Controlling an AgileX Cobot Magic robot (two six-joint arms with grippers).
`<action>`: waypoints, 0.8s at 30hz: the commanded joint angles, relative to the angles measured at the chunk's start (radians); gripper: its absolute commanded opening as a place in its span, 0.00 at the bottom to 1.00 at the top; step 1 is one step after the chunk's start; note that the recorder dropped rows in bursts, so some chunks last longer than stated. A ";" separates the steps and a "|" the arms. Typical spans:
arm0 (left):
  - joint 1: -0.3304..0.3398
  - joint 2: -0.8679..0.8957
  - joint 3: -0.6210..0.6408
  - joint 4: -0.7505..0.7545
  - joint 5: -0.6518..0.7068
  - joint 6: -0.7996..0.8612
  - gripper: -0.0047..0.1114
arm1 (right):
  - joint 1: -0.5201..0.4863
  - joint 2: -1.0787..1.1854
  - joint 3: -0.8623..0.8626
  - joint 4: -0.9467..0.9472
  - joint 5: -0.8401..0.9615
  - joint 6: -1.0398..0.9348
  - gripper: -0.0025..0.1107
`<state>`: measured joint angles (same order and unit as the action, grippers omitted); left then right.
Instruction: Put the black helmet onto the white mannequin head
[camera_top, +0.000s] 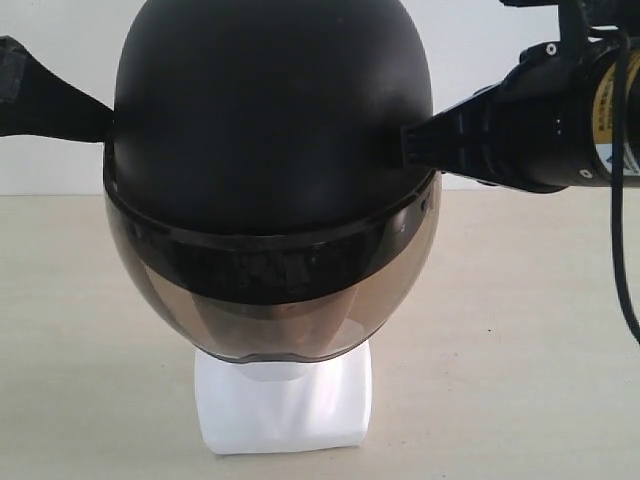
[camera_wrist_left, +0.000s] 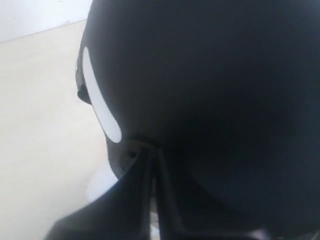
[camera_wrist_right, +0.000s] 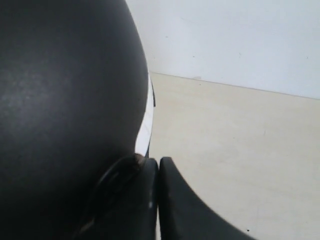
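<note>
The black helmet (camera_top: 270, 110) sits over the white mannequin head (camera_top: 285, 410) in the middle of the counter (camera_top: 520, 330). It covers the head down to the neck. Only the blocky white base shows, at 6 o'clock below the helmet's lower edge. The smoky visor (camera_top: 270, 300) is down over the front, and the face behind it is too dim to make out. A dark rim band runs across the helmet just above the visor.

In the exterior view the left fingers (camera_top: 90, 118) come in from 9 o'clock, and their tip touches the helmet's side just above the rim band. The right fingers (camera_top: 440, 135) come in from 3 o'clock and touch the opposite side at about the same height. The thick black right arm (camera_top: 570, 110) is behind them, and a black cable (camera_top: 622, 200) hangs down beside it.

In the left wrist view the left fingers (camera_wrist_left: 142, 167) lie together with only a thin seam between them. Their tips rest against the helmet's (camera_wrist_left: 210, 90) side. Whether anything is pinched in that seam I cannot tell. A curved white streak lies on the helmet's side close by.

In the right wrist view the right fingers (camera_wrist_right: 172, 185) are pressed flat against each other with nothing visible between them. Their tips are against the helmet's (camera_wrist_right: 65, 100) side, near its rim. Pale counter and a white wall (camera_wrist_right: 225, 40) lie beyond.
</note>
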<state>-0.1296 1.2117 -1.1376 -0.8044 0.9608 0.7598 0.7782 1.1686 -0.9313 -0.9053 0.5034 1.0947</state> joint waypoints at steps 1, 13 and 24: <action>-0.012 -0.008 -0.001 -0.030 0.063 -0.011 0.08 | -0.001 0.019 -0.006 -0.049 0.002 0.040 0.02; -0.012 -0.065 -0.001 -0.043 0.055 -0.008 0.08 | -0.001 0.015 -0.038 -0.027 0.082 0.037 0.02; -0.012 -0.117 -0.001 -0.043 0.030 -0.004 0.08 | -0.001 -0.149 -0.038 0.094 0.145 -0.102 0.02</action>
<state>-0.1380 1.1111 -1.1376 -0.8341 1.0043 0.7537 0.7782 1.0662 -0.9650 -0.8472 0.6089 1.0546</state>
